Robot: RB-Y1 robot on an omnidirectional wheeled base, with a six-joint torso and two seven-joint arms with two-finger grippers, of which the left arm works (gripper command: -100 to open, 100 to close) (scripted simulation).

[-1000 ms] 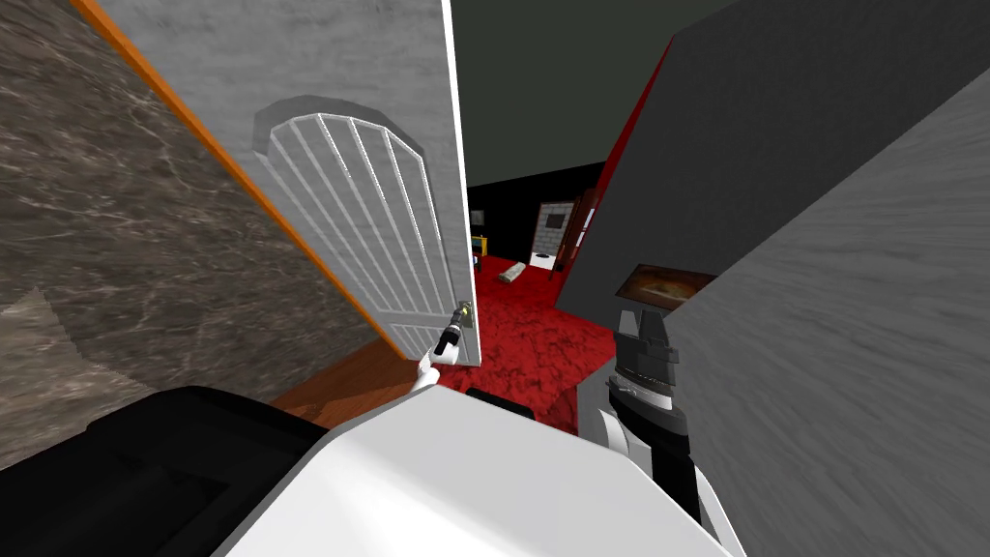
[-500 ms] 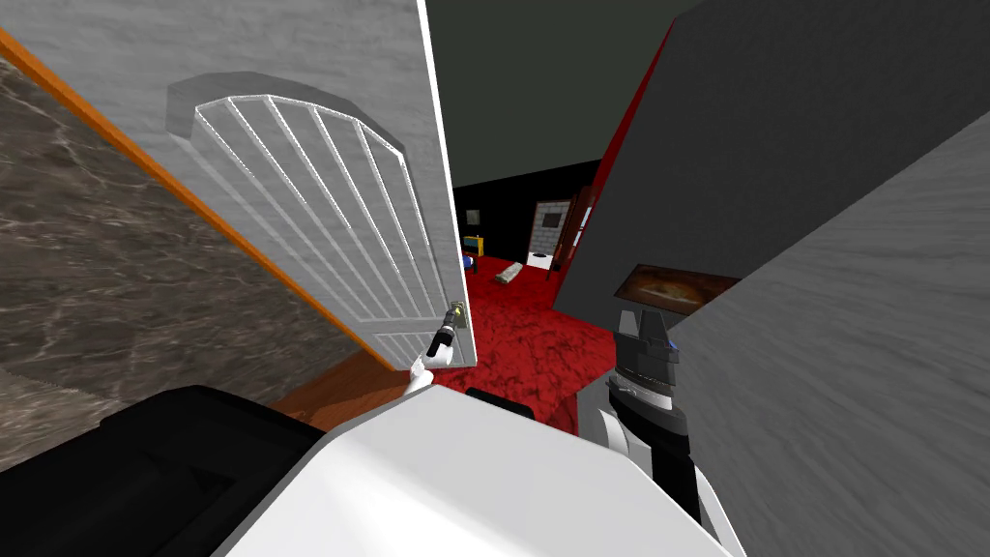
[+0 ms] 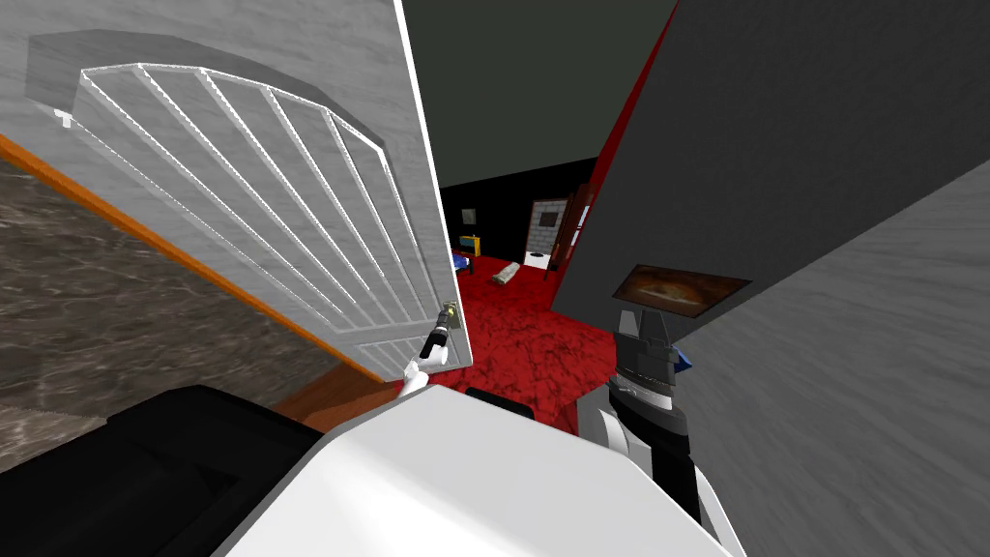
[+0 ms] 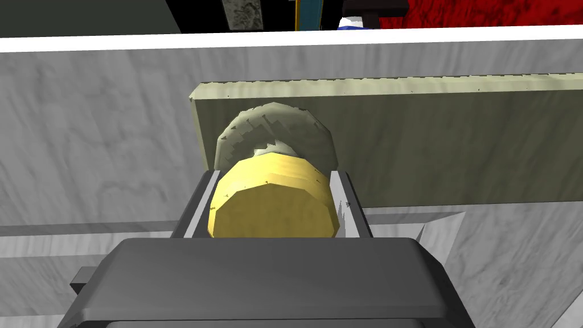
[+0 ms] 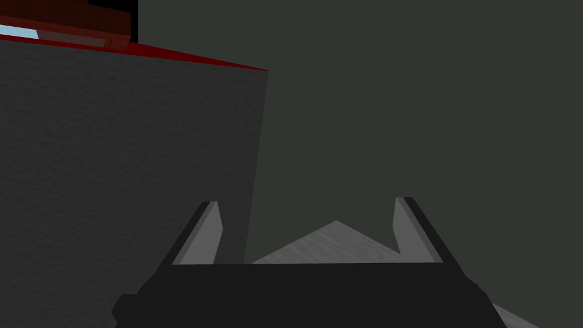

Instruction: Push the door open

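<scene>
Door (image 3: 290, 193) comes first — it is big and grey, with a round-topped panel of thin white bars. It stands on my left side, swung partly open. An orange strip (image 3: 174, 253) runs along its far side, next to a brown stony wall (image 3: 116, 319). On my right side is a dark grey wall (image 3: 773, 145) with a small brown picture (image 3: 682, 288) on it. A red floor (image 3: 522, 338) lies between the door's white edge and that wall. My right arm is held up near the dark wall. The right claw (image 5: 306, 202) is wide open, with nothing between its fingers. My left arm reaches to the door's free edge, low down. There the left claw (image 4: 274, 173) is closed on the yellow knob (image 4: 273, 205) — one finger presses each side of it. The knob sticks out from a pale plate (image 4: 444, 142) that sits flat on the door.
</scene>
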